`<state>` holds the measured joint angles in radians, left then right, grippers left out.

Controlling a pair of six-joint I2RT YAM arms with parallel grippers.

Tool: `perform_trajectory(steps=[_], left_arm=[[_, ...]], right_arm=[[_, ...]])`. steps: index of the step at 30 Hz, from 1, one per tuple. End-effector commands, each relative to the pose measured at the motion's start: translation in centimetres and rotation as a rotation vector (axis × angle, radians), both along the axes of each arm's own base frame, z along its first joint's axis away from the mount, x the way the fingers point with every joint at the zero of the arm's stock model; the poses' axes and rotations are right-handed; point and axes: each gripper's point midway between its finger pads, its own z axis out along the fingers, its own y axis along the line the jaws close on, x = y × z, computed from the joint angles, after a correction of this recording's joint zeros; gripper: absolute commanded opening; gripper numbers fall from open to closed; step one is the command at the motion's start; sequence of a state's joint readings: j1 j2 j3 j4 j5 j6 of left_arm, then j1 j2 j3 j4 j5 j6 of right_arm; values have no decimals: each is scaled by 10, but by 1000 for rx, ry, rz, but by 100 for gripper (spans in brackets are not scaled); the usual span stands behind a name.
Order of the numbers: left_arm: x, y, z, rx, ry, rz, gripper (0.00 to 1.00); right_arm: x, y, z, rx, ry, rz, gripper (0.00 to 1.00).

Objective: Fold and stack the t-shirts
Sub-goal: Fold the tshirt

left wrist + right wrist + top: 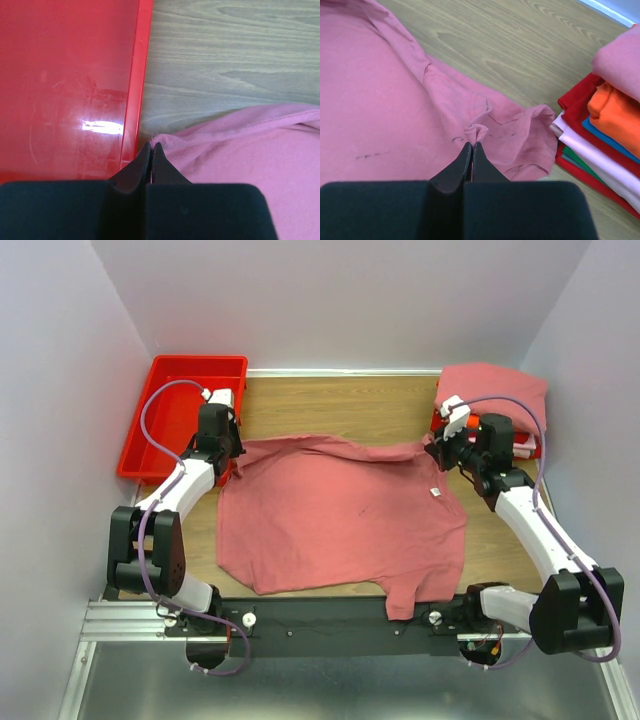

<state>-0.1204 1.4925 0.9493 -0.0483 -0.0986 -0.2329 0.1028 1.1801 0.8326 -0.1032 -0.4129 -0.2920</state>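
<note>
Shirt (340, 525): salmon-pink, spread mostly flat in the middle of the surface (350, 405), between the two arms. One sleeve reaches the near edge.
Shirt's far edge: runs from one hand to the other, rumpled and folded over in places.
Tag (436, 492): small and white, on the shirt's right part, near the right hand.
Left hand (230, 458): clenched on the shirt's far-left corner. In the left wrist view its fingers are pressed together and the cloth edge draws to a point at the tips.
Right hand (440, 452): clenched on the shirt's far-right edge. In the right wrist view a small fold of cloth bunches up right at the tips.
Stack (492, 388): folded shirts in the far-right corner, a pink one on top. The right wrist view shows orange, red, blue, green and pale layers at its side, and the stack sits just beside the spread shirt's sleeve.
Bin (185, 415): red plastic, in the far-left corner. Its rim is just beside the left hand's tips and the shirt's corner.
</note>
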Motion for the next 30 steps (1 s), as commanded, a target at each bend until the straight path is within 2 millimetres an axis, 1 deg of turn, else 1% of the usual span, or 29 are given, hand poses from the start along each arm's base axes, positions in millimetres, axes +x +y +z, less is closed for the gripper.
perform_trajectory(steps=[1, 3, 9, 16, 23, 30], left_arm=[[-4, 1, 7, 9, -8, 8, 0], [-4, 1, 7, 11, -8, 9, 0], [-6, 4, 5, 20, 4, 20, 0], [-6, 4, 5, 20, 6, 22, 0], [-6, 3, 5, 18, 6, 18, 0], [-7, 3, 6, 20, 7, 19, 0]], right_arm=[[-15, 5, -2, -10, 15, 64, 0], [-18, 3, -3, -26, 16, 66, 0], [-34, 1, -13, -59, 43, 93, 0], [-54, 4, -31, -66, 92, 142, 0], [-59, 6, -36, -65, 106, 165, 0], [-68, 14, -43, -49, 131, 222, 0]])
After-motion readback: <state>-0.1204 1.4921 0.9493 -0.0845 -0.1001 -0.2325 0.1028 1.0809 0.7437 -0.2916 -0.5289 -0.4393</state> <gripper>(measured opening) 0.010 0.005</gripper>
